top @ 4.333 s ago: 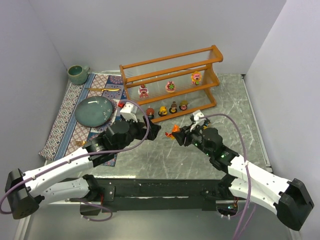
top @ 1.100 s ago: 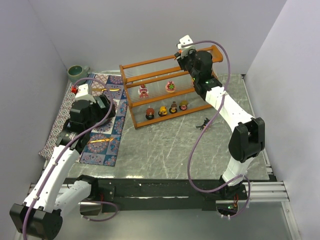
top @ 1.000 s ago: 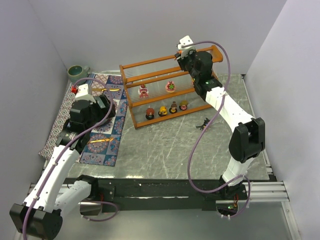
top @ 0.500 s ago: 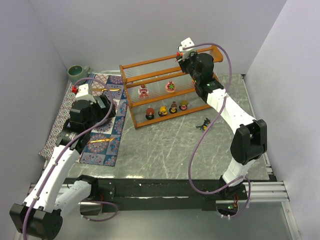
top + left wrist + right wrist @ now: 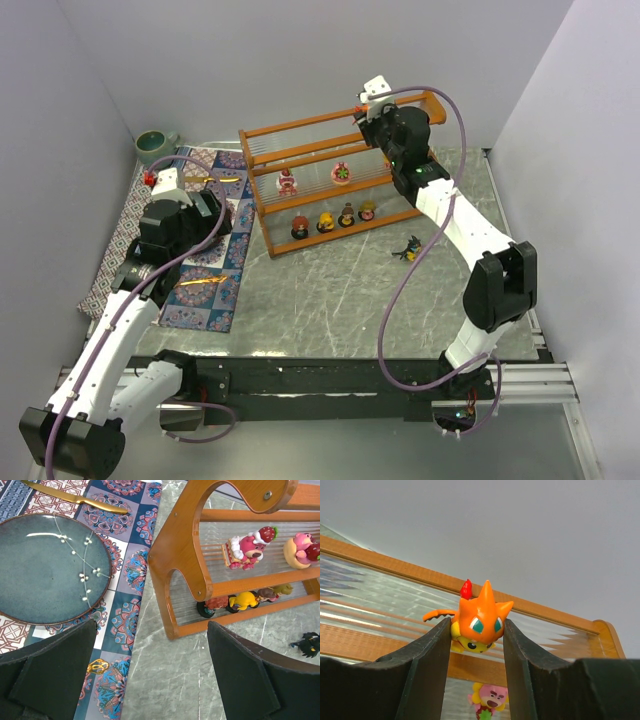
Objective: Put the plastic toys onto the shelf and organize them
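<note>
The shelf (image 5: 300, 125) stands at the back of the table. Three pink plastic toys (image 5: 287, 182) sit on its middle tier and several small ones (image 5: 325, 222) on the bottom tier. A black toy (image 5: 407, 249) lies on the table in front of the shelf's right end. My right gripper (image 5: 385, 122) is up at the top tier. In the right wrist view my right gripper (image 5: 477, 630) is shut on an orange toy (image 5: 482, 612), with a pink toy (image 5: 489, 696) below it. My left gripper (image 5: 150, 645) hangs open and empty over the mat's edge beside the shelf (image 5: 185, 555).
A patterned mat (image 5: 130, 240) on the left carries a blue plate (image 5: 50, 570), a gold knife (image 5: 75, 500) and a small gold piece (image 5: 97, 666). A green cup (image 5: 155, 148) stands in the back left corner. Walls close in on three sides.
The right arm has carried the orange toy from the table front up to the top tier, and in the last second edged slightly right. The left arm has drawn back over the mat.
</note>
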`<action>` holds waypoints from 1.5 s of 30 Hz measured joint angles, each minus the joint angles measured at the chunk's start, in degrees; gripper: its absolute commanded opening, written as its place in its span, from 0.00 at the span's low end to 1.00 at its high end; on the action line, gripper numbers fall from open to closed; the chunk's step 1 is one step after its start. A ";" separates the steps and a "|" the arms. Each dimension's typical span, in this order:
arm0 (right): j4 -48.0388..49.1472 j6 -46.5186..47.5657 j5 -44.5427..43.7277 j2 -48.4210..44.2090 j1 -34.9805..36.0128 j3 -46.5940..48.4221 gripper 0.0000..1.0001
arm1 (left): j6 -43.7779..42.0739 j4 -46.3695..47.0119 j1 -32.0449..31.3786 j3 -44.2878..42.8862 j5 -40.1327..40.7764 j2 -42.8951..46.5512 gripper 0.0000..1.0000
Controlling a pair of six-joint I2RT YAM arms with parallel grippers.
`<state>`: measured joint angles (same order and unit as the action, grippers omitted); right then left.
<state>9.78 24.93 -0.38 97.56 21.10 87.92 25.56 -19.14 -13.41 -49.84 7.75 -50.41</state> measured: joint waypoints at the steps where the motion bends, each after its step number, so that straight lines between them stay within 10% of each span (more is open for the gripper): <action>1: -0.17 -0.02 0.00 -0.15 -0.04 0.00 0.23 | 0.00 0.00 0.00 0.02 0.00 0.00 0.97; 45: -5.38 -10.08 -38.38 8.57 7.69 13.81 0.22 | 0.00 0.52 0.00 0.66 -1.33 1.18 0.97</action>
<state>4.40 14.85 -38.76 106.13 28.80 101.73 25.56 -18.61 -13.41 -49.19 6.42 -49.23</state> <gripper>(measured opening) 0.486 0.972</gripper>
